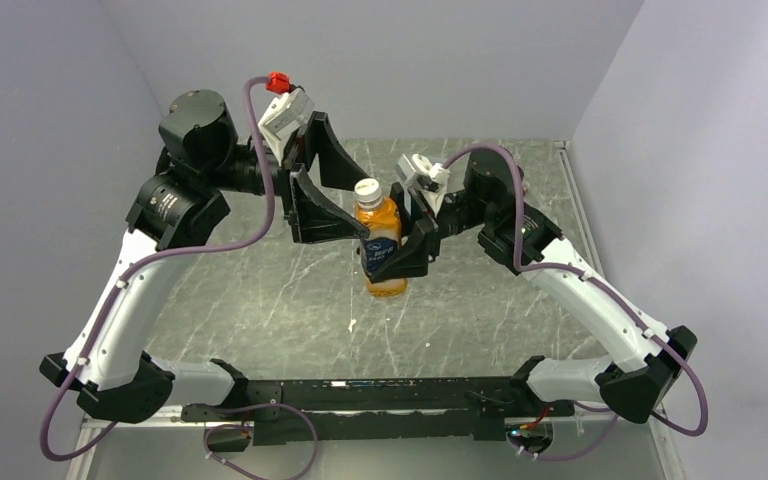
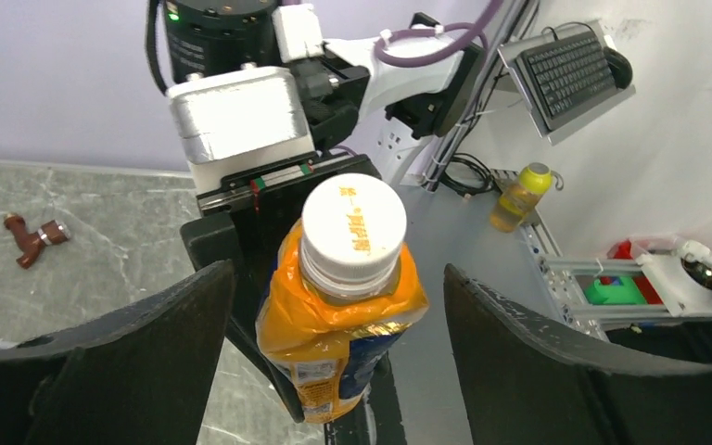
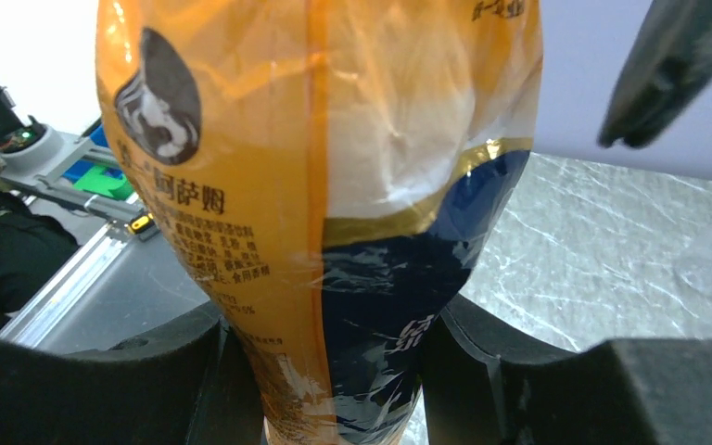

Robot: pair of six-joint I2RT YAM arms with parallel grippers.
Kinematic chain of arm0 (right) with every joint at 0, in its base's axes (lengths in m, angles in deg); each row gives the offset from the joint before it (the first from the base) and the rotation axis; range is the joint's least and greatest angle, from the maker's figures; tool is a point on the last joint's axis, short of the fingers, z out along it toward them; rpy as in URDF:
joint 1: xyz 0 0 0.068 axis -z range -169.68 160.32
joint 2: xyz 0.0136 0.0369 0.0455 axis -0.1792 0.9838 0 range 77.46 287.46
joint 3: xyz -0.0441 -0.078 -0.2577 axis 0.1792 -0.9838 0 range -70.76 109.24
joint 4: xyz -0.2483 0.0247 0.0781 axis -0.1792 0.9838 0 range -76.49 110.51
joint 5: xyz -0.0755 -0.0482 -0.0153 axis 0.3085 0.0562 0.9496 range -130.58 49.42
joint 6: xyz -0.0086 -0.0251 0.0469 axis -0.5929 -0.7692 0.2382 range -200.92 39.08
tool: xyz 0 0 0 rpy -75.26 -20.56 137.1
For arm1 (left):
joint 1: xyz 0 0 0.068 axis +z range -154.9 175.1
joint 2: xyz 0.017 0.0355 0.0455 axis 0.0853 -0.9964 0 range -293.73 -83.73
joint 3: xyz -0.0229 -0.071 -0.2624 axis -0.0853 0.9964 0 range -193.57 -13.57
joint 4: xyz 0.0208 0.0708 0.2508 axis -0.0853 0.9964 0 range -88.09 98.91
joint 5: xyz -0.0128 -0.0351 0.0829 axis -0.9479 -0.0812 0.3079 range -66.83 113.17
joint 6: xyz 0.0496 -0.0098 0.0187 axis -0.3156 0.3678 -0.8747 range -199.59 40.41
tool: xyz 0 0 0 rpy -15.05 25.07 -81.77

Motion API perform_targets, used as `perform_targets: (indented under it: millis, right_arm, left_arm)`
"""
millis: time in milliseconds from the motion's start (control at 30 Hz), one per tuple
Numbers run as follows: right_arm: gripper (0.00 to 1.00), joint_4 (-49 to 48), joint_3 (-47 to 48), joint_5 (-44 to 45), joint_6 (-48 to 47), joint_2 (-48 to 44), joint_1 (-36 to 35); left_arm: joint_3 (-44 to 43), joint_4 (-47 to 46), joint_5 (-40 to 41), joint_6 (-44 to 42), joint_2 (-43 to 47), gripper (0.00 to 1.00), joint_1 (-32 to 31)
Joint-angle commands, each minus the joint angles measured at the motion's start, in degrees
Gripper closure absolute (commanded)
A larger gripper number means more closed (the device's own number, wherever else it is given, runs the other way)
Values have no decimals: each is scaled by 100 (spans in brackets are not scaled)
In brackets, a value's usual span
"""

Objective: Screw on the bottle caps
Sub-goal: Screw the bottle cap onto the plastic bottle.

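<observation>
Above the table (image 1: 260, 300), right gripper (image 1: 405, 258) pinches the orange bottle (image 1: 384, 222) at its blue label, while left gripper (image 2: 334, 315) fingers (image 2: 519, 352) stand spread either side of the white cap (image 2: 352, 222), not touching it.

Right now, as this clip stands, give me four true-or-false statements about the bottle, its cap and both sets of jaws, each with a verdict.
1. The right jaws are shut on the orange bottle at its dark blue label band. True.
2. The left jaws are clamped on the white cap. False: they stand open on either side of it, not touching.
3. The bottle's neck is bare. False: the cap sits on it.
4. A small brown object lies on the marbled table. True.
</observation>
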State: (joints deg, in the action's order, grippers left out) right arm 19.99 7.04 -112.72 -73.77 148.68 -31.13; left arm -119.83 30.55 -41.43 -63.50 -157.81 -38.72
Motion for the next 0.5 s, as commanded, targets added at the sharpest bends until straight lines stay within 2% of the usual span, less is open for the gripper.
perform_targets:
  millis: [0, 133, 300, 467]
  right_arm:
    - [100, 86, 130, 416, -439, -144, -12]
    - [100, 377, 103, 1257, -653, -234, -27]
    - [100, 402, -114, 3034, -663, -444, -159]
    - [100, 304, -269, 4039, -663, -530, -346]
  left_arm:
    - [-237, 56, 382, -3, 193, 11, 113]
    - [-122, 182, 1119, -102, 331, 10, 165]
    - [246, 45, 1824, -204, 596, 11, 173]
    - [444, 47, 2948, -309, 753, 11, 173]
